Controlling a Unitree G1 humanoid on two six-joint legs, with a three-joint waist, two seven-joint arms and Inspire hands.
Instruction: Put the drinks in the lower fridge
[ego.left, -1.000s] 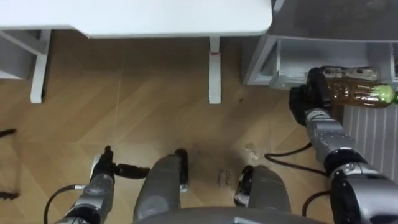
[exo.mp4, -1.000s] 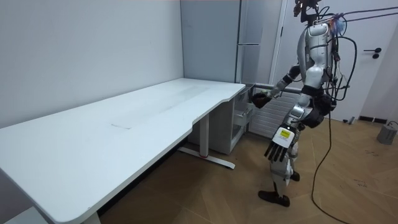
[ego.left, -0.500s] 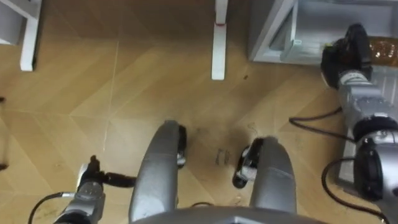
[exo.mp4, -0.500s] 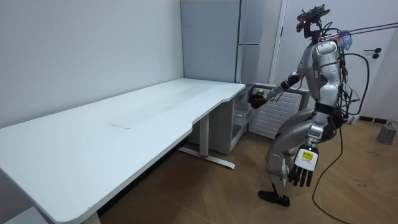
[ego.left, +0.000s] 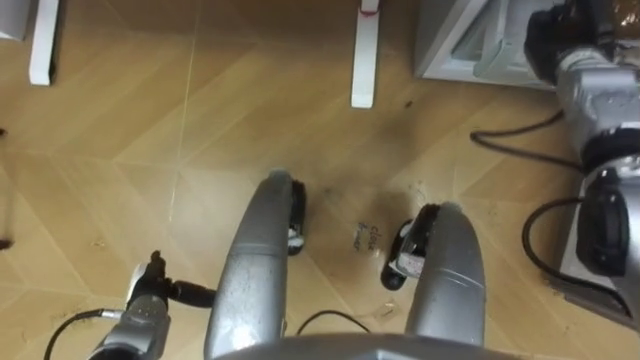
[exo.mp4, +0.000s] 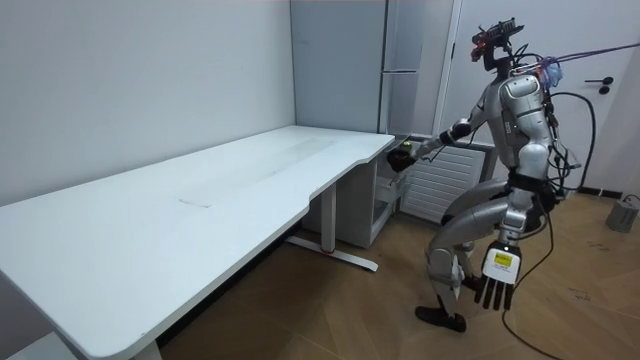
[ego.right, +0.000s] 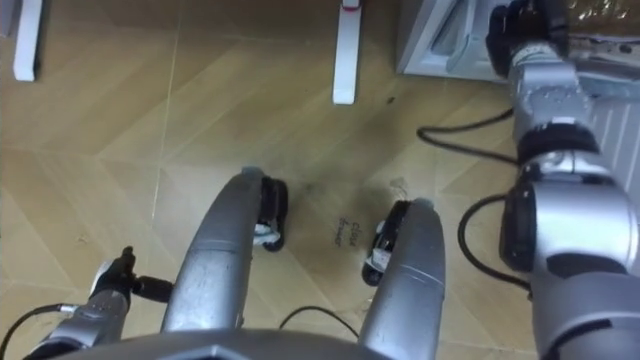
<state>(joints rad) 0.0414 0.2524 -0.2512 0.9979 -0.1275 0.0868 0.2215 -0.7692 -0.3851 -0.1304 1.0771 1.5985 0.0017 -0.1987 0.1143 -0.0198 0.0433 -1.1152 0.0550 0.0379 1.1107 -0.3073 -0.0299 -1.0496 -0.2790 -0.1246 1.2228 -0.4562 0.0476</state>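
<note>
Gripping amber bottle (ego.right: 600, 12), right hand (ego.right: 522, 25) beside open fridge (ego.right: 445, 42); left hand (exo.mp4: 496, 282) hangs, fingers straight.

Wood parquet floor (ego.left: 150, 120) with a low satin sheen, one dark scuffed patch, desk (exo.mp4: 200, 200) top smooth matt white, its leg (ego.left: 364, 60) white painted metal, fridge (exo.mp4: 400, 40) smooth grey panels, right hand (ego.left: 560, 30) matt black, bottle (ego.right: 600, 12) clear plastic.

No text, number or sign is legible. Faint dark marks (ego.left: 368, 236) on the wooden floor (ego.left: 200, 130) resemble writing but cannot be read. The tag on the left hand (exo.mp4: 493, 287) carries print too small to read. The bottle (ego.right: 600, 12), gripped by the right hand (ego.right: 527, 25), shows no readable label.
</note>
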